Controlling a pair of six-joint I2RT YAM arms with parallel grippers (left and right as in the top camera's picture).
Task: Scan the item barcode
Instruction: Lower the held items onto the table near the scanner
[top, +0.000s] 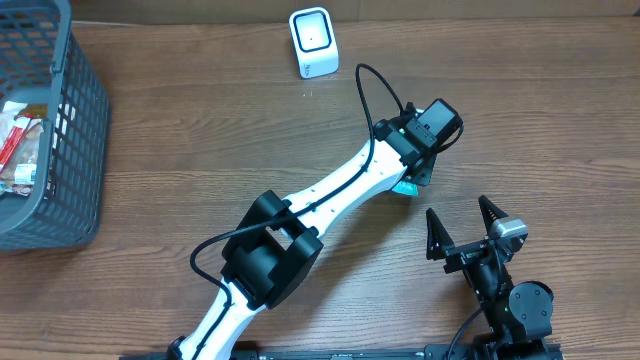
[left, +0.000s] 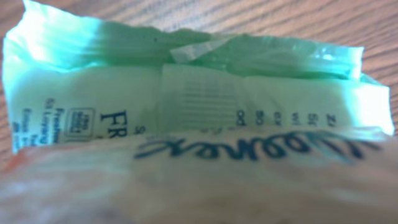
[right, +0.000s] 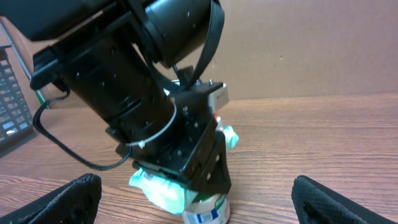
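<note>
Your left pincer (right: 186, 180) was low over the desk (top: 200, 130), right of centre, its jaws partly closed around the green packet (left: 199, 93), which sat against the wood beneath it. Your right pincer (top: 460, 215) stood wide open and empty on the near side, close to the packet. The white scanner (top: 313, 42) sat at the far edge, well apart, and the basket (top: 70, 130) at the left.

Item: my table (top: 200, 150), brown wood-grain top, filling the overhead view. On it I list:
- far left, a grey mesh basket (top: 85, 130), partly past the edge of view
- at the back near centre, a small white scanner (top: 313, 42), standing well apart
- right of centre, a green packet (right: 155, 190), low against the wood; I cannot tell if it touches
</note>
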